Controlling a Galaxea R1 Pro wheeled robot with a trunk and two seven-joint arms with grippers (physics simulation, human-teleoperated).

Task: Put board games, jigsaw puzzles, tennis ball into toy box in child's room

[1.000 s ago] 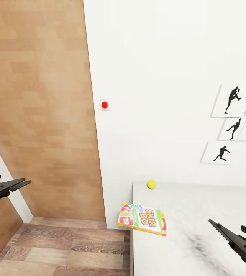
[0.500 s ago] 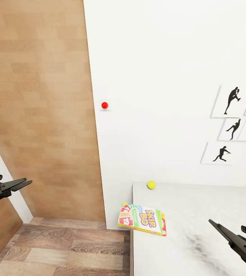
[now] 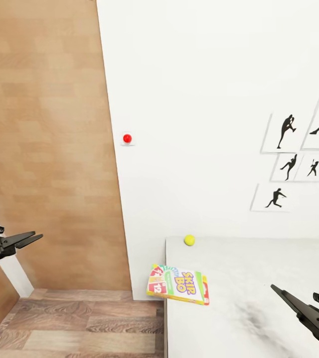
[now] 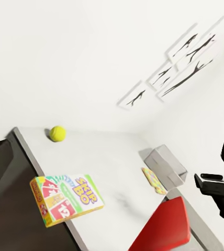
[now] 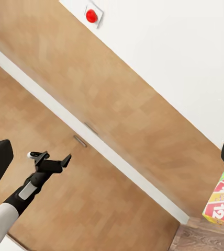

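Observation:
A SKIP-BO board game (image 3: 178, 284) lies at the table's (image 3: 259, 268) left edge, partly overhanging it. The tennis ball (image 3: 189, 240) rests at the table's back left corner, near the wall. My left gripper (image 3: 36, 236) hangs open over the floor in front of the door, well left of the table. My right gripper (image 3: 275, 289) is open above the table's right part, empty. The left wrist view has the board game (image 4: 67, 197), the tennis ball (image 4: 57, 133), the grey toy box (image 4: 167, 164) farther along the table and a jigsaw puzzle (image 4: 154, 180) beside it.
A brown wooden door (image 3: 45, 149) fills the left. A red knob (image 3: 127, 138) sits on the white wall. Black sports posters (image 3: 288, 159) hang at the right. A red chair (image 4: 164, 230) stands by the table. Wood floor (image 3: 80, 318) lies left of the table.
The whole picture has shifted a little to the left, so the camera has turned. Both grippers keep their pose, and the game box and ball have not moved on the table.

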